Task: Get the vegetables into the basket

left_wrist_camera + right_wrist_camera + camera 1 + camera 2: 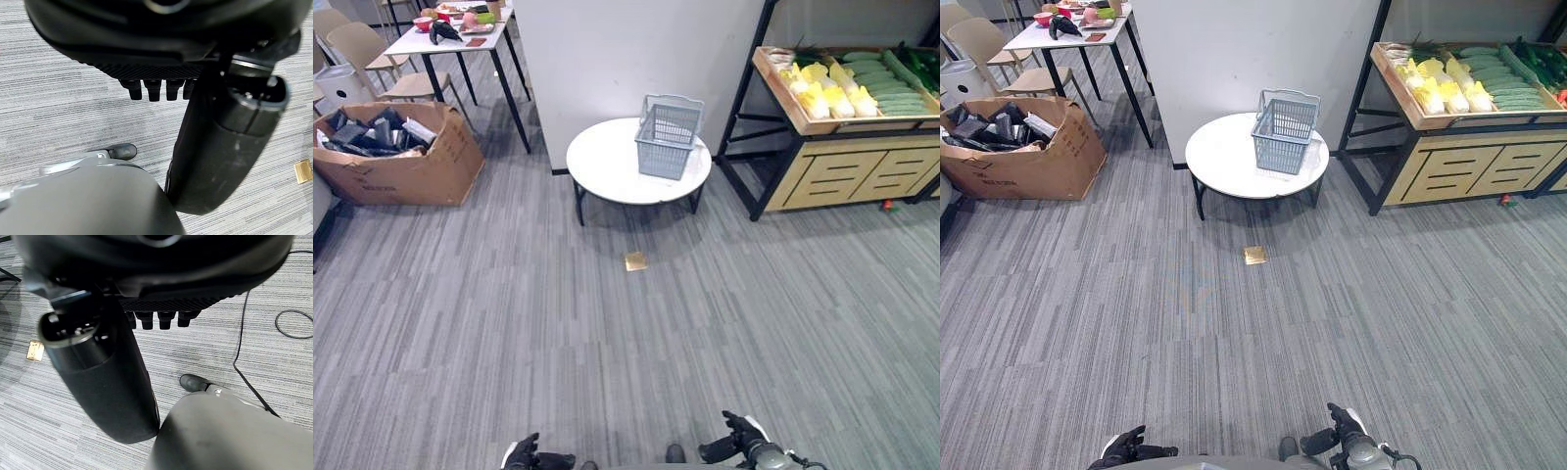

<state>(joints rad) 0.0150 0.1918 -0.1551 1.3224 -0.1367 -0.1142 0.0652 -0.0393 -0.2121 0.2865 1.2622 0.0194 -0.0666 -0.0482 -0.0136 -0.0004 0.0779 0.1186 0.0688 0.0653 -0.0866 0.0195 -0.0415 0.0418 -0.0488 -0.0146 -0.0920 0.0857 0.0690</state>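
On far right shelf, vegetables (862, 86): light, firm, best taken round the middle. Basket (668, 135) on round counter (607, 162). Left hand (524, 457), right hand (736, 441) relaxed, empty.

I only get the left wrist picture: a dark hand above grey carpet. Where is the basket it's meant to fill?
Observer: The basket stands on a round white table, ahead across the carpet.
Operator: And the vegetables?
Observer: They lie on a wooden shelf to the right of that table, yellow vegetables next to green vegetables.
Operator: Is the other hand carrying anything?
Observer: No. The right hand hangs low at the robot's side, fingers relaxed, holding nothing.
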